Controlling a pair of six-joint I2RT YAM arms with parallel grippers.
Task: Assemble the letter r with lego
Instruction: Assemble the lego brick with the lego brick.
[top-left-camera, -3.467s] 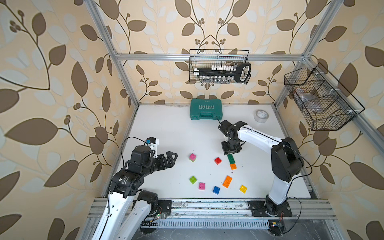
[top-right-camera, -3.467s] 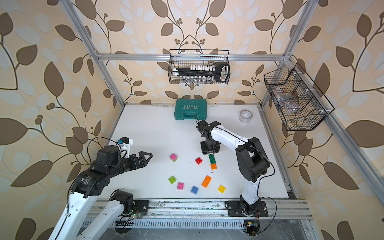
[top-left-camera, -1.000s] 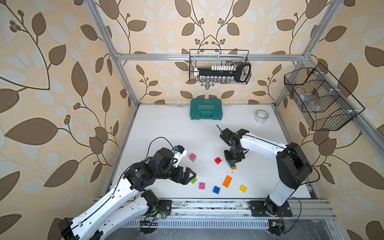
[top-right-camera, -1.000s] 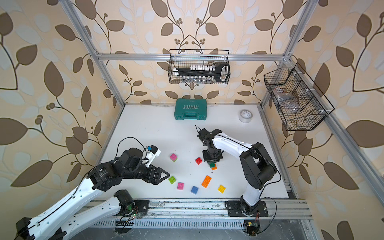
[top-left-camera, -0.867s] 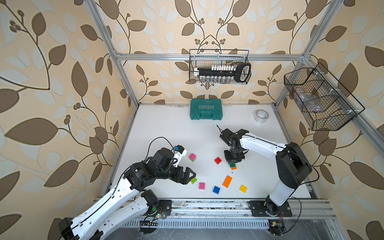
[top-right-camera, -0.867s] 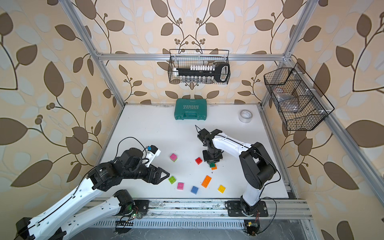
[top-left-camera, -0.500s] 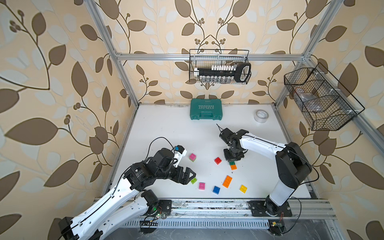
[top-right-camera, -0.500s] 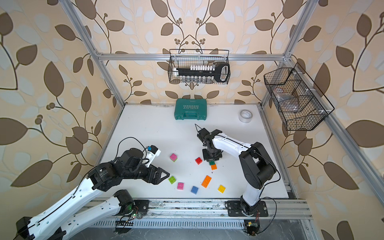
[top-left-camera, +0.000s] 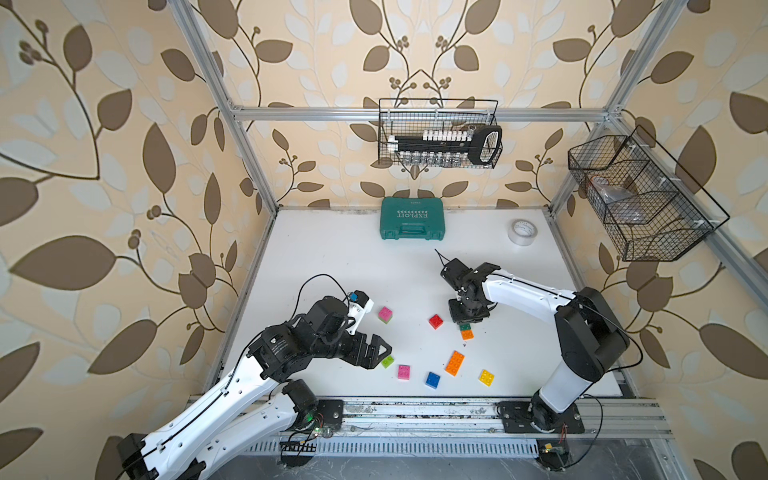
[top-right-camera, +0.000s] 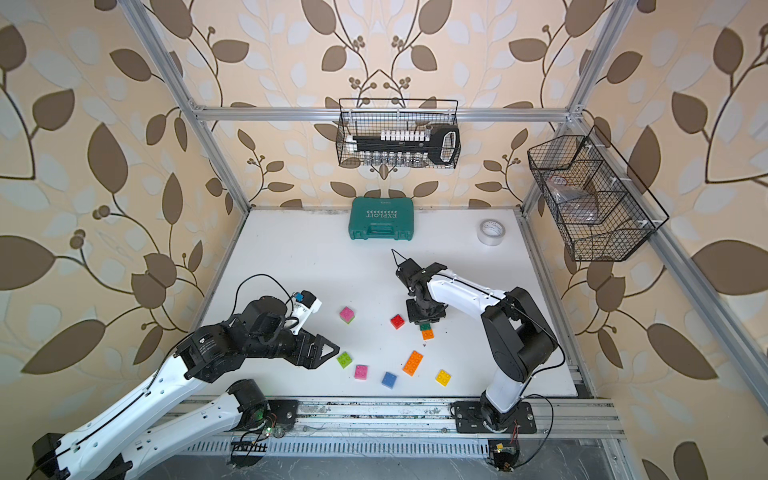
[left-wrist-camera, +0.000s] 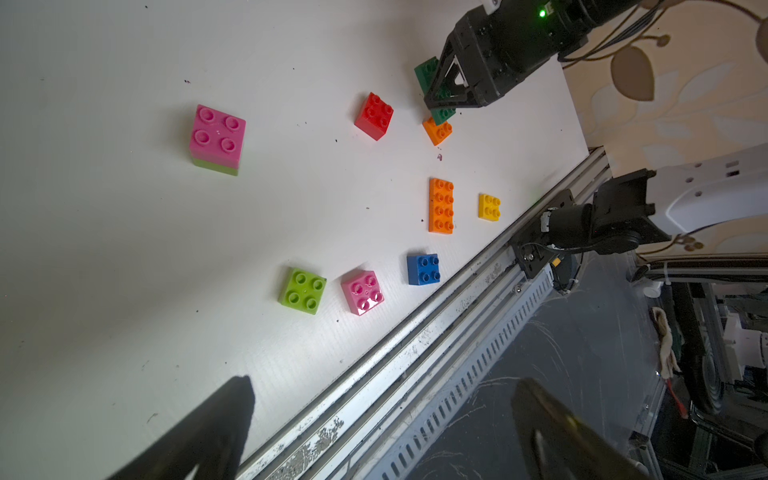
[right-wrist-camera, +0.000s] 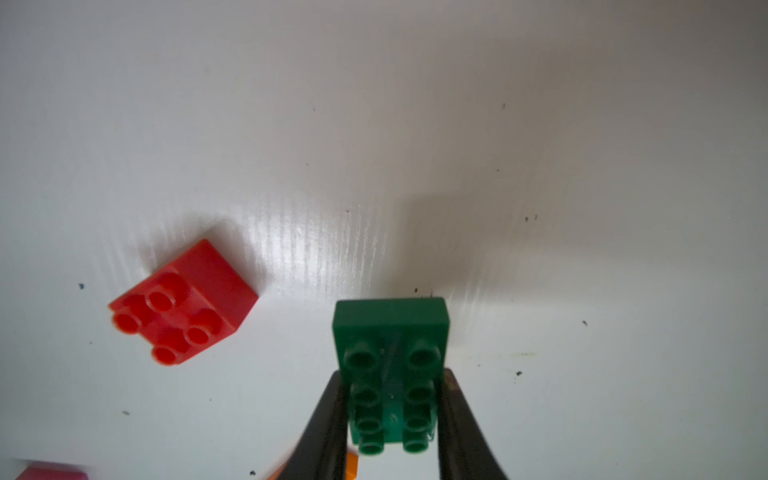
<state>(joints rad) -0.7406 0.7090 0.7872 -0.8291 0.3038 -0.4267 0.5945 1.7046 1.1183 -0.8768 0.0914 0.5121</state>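
Observation:
My right gripper (right-wrist-camera: 392, 399) is shut on a long dark green lego brick (right-wrist-camera: 390, 332), its fingers (right-wrist-camera: 328, 419) pressing both long sides. In both top views this gripper (top-left-camera: 466, 316) covers most of the green brick (top-right-camera: 425, 326). A small orange brick (top-left-camera: 467, 334) touches the green brick's near end. A red brick (top-left-camera: 435, 321) lies just to the left. My left gripper (top-left-camera: 380, 353) is open and empty, beside a lime brick (top-left-camera: 388, 361). Pink (top-left-camera: 403, 371), blue (top-left-camera: 432, 380), long orange (top-left-camera: 454, 363) and yellow (top-left-camera: 486, 377) bricks lie near the front edge. A pink-on-lime stack (top-left-camera: 385, 314) sits further back.
A teal tool case (top-left-camera: 412, 224) and a tape roll (top-left-camera: 522, 232) stand at the back of the white table (top-left-camera: 332, 257). Wire baskets hang on the back wall (top-left-camera: 439, 134) and the right wall (top-left-camera: 640, 199). An aluminium rail (left-wrist-camera: 415, 345) runs along the front edge.
Since the oldest frames my left arm has reached out toward the lime brick, and my right gripper has come forward over the green brick. In the last second both arms hardly moved.

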